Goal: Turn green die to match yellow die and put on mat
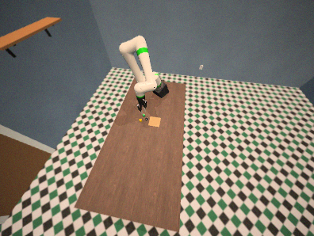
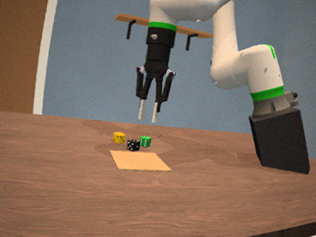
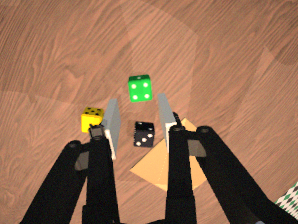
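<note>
The green die (image 1: 143, 115) (image 2: 145, 141) (image 3: 140, 88) sits flat on the wooden table, off the mat, with four pale pips on the face towards the wrist camera. The yellow die (image 1: 139, 119) (image 2: 118, 136) (image 3: 91, 120) sits to its left; I cannot read its top number. The black die (image 1: 147, 118) (image 2: 132, 144) (image 3: 144, 133) sits between them, at the far edge of the tan mat (image 1: 155, 122) (image 2: 140, 161) (image 3: 150, 167). My gripper (image 1: 141, 108) (image 2: 147, 118) (image 3: 138, 108) hangs well above the dice, pointing down, its fingers narrowed to a small gap with nothing between them.
The arm's black base (image 2: 278, 141) (image 1: 161, 90) stands on the table at the right of the exterior view. A wooden wall shelf (image 2: 169, 27) (image 1: 28, 31) is far behind. The table (image 1: 135, 170) stands on a chequered floor.
</note>
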Motion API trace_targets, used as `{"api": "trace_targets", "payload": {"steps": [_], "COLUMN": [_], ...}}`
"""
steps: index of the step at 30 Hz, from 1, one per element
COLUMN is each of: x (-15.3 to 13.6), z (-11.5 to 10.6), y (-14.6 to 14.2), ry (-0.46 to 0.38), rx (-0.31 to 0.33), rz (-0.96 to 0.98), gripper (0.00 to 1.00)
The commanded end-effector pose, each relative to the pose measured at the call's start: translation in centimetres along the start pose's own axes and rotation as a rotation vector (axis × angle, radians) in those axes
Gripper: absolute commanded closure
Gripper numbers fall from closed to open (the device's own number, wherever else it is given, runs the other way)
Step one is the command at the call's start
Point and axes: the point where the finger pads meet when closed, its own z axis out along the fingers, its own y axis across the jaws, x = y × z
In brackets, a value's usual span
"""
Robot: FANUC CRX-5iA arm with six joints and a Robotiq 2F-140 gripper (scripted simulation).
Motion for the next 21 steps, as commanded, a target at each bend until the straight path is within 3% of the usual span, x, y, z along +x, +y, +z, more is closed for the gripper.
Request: {"api": "trace_targets", "payload": {"steps": [1, 21], "x": [0.0, -0.1], "z": [0.2, 2.8], "y": [0.0, 0.2], "ry": [0.000, 0.000], "rx": [0.000, 0.000], "rz": [0.000, 0.000], "gripper": [0.72, 0.72]}}
